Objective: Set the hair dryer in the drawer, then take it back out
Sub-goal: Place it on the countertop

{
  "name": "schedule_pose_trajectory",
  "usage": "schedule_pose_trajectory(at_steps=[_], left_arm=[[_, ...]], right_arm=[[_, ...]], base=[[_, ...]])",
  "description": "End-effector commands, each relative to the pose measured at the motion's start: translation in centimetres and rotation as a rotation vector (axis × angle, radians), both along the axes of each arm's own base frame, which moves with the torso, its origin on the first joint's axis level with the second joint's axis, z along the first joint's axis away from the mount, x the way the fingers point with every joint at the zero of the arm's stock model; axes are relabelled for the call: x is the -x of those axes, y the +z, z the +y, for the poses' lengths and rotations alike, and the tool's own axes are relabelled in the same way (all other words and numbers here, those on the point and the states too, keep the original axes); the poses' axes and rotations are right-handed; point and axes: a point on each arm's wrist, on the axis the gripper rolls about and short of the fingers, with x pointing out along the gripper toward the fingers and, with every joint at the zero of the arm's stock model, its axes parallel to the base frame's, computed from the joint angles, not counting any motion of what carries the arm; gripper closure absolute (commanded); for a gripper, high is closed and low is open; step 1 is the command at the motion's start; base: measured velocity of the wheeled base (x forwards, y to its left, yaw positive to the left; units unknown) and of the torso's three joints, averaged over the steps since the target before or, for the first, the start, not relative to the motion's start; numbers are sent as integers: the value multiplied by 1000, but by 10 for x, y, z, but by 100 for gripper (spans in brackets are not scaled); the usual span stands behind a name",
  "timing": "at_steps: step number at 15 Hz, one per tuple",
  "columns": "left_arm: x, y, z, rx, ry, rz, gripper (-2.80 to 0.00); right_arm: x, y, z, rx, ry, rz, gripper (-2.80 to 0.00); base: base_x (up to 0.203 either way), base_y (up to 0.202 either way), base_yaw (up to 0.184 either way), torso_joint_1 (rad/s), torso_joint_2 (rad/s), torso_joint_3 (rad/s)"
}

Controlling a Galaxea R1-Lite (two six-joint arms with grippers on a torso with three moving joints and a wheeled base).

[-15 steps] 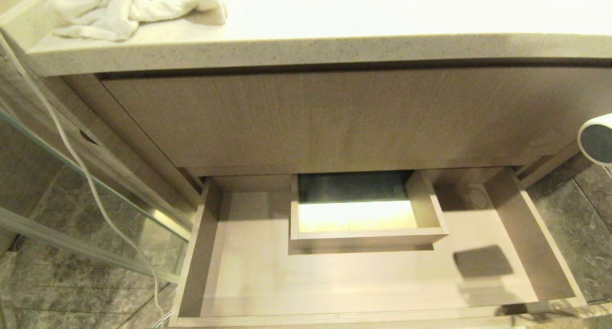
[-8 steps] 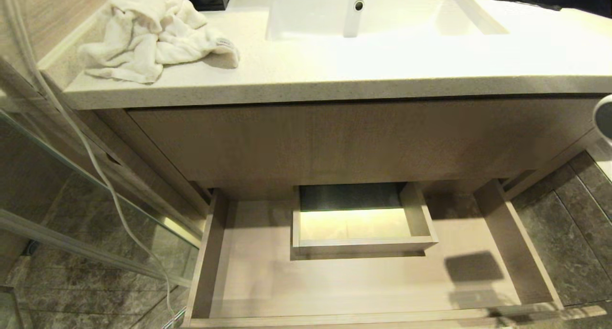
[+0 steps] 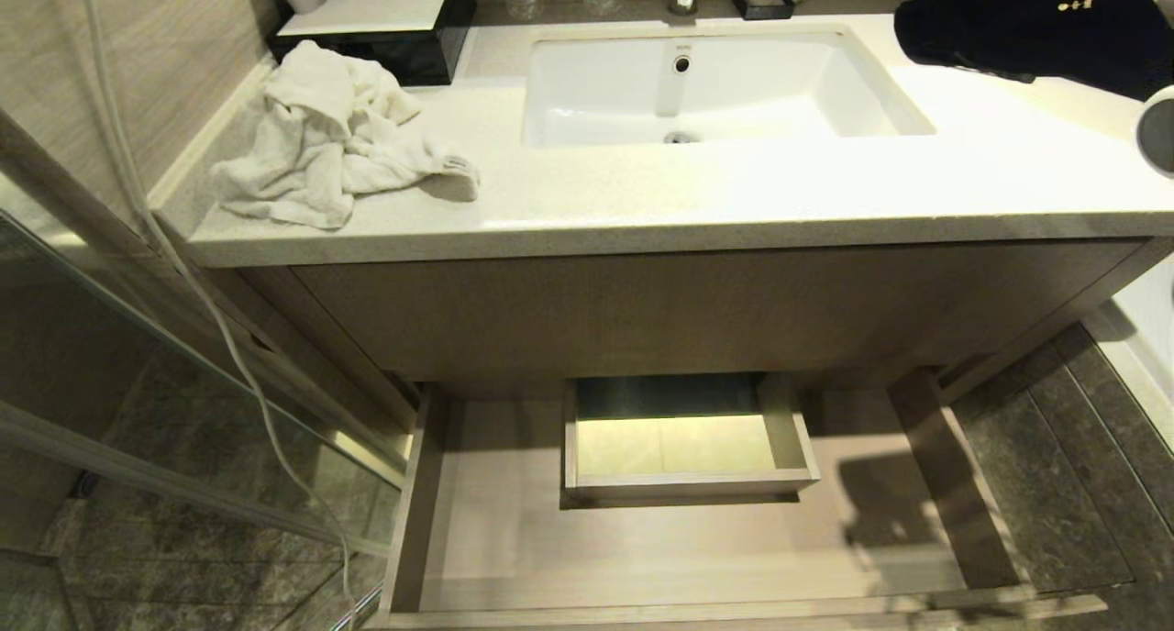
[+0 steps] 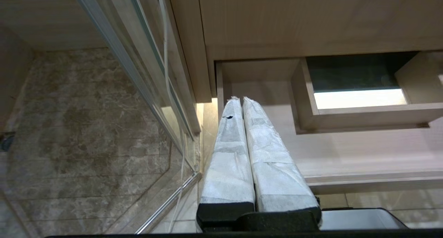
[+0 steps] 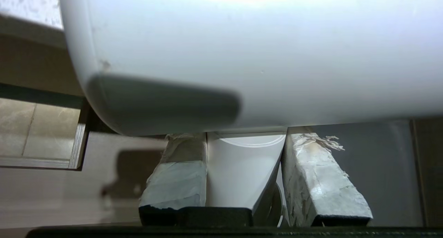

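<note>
The white hair dryer [image 5: 263,54] fills the right wrist view, its thick barrel across the frame and its handle clamped between the wrapped fingers [image 5: 180,175] of my right gripper [image 5: 244,141]. In the head view only its grey round end [image 3: 1157,136] shows at the right edge, level with the countertop. The wide wood-grain drawer [image 3: 679,548] stands pulled out below the vanity, with a boxed cut-out [image 3: 683,443] inside and nothing lying in it. My left gripper [image 4: 240,99] hangs shut over the drawer's left side [image 4: 218,82], holding nothing.
A stone countertop [image 3: 697,200] with a white sink [image 3: 706,85] sits above the drawer. A crumpled white towel [image 3: 321,140], a black box [image 3: 385,26] and a dark cloth [image 3: 1036,26] lie on it. A glass panel [image 3: 138,383] and a white cord [image 3: 211,319] stand left.
The head view has risen, so the sink and whole countertop have come into sight and the drawer sits lower in the picture. The hair dryer's end now appears against the countertop instead of the cabinet front.
</note>
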Motion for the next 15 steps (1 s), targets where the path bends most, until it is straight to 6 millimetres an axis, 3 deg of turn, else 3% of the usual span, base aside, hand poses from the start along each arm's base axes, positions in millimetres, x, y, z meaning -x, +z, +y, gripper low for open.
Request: schedule_pose_trajectory(at_steps=[1, 3, 9, 12, 15], left_arm=[[0, -1, 0, 0, 0, 4, 0], [0, -1, 0, 0, 0, 4, 0], [0, -1, 0, 0, 0, 4, 0], [0, 0, 0, 0, 0, 4, 0], [0, -1, 0, 0, 0, 4, 0]], right_arm=[[-23, 2, -9, 0, 2, 10, 0], [-40, 4, -16, -1, -2, 11, 0], [-117, 3, -46, -3, 4, 16, 0], [-156, -19, -60, -18, 12, 80, 0], [-180, -32, -65, 27, 36, 111, 0]], base=[[0, 0, 0, 252, -573, -302], [0, 0, 0, 280, -591, -316], [0, 0, 0, 245, -514, -273], [0, 0, 0, 93, -177, -91], [0, 0, 0, 0, 0, 0]])
